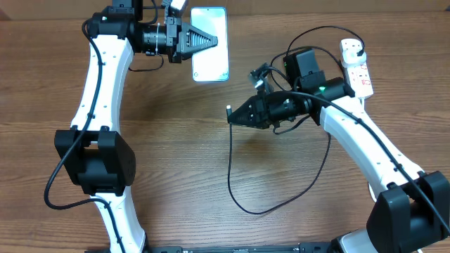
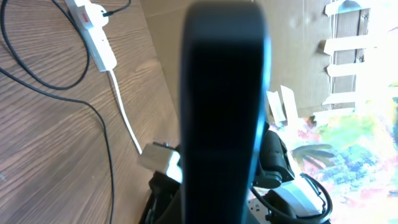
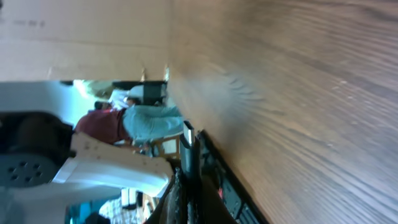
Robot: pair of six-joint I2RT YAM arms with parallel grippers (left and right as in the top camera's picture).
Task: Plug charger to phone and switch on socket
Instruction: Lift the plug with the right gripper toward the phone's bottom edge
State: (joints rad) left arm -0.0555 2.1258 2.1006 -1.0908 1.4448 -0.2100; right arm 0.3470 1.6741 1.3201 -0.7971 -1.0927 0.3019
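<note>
My left gripper (image 1: 211,40) is shut on the phone (image 1: 211,65), whose light-blue screen faces up at the back of the table. In the left wrist view the phone (image 2: 224,106) rises edge-on and dark from my left gripper (image 2: 217,208). My right gripper (image 1: 232,116) is shut on the charger's small plug tip (image 1: 229,111), below and to the right of the phone and apart from it. The tip (image 3: 189,140) sticks out past the right gripper (image 3: 186,186). The black charger cable (image 1: 230,169) loops over the table toward the white socket (image 1: 356,67) at the back right.
A thick white cord (image 2: 124,112) leaves the socket (image 2: 93,28) toward the front along the table's right side. The cable's loop (image 1: 264,209) lies near the front middle of the wooden table (image 1: 176,161).
</note>
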